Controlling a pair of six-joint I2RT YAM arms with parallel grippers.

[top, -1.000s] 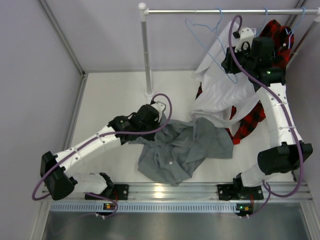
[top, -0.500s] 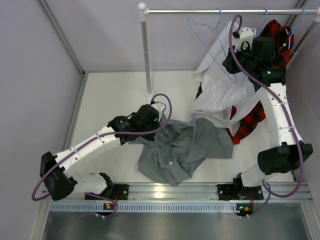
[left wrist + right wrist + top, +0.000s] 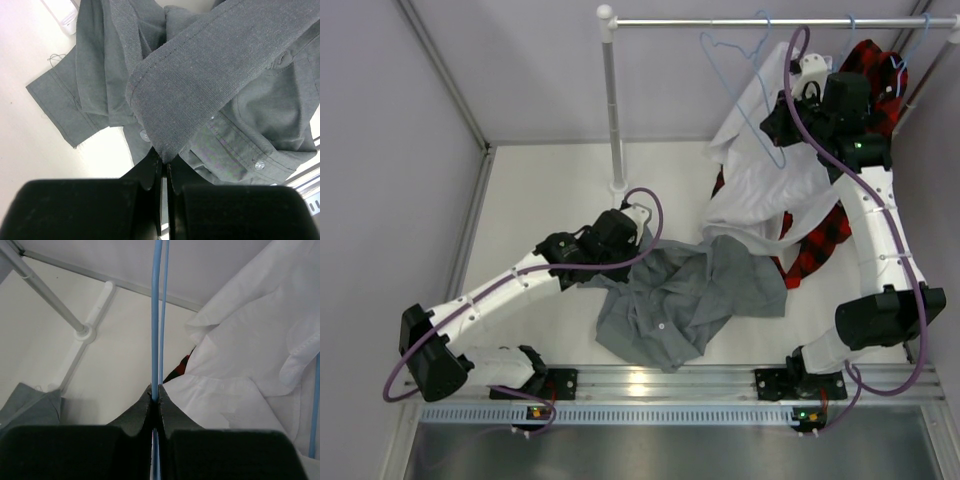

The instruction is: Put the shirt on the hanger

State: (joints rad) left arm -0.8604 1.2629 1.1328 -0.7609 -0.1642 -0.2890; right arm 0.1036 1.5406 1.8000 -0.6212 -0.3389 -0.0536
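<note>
Right end effector [image 3: 155, 390] tight on hanger [image 3: 157, 315]

A white pole [image 3: 612, 110] stands upright at the back of the white table [image 3: 540, 200], its round foot [image 3: 618, 188] on the tabletop. From the pole's top a horizontal bar [image 3: 700, 21] runs to the right. A white shirt [image 3: 760, 190] hangs from the bar, well right of the pole, its lower part draped down to the table. A plaid shirt [image 3: 820, 245], red and black, hangs further right of the pole, partly behind the white one. Grey walls [image 3: 520, 70] rise behind the pole. A metal rail [image 3: 660, 381] runs along the table's near edge, well apart from the pole.
</note>
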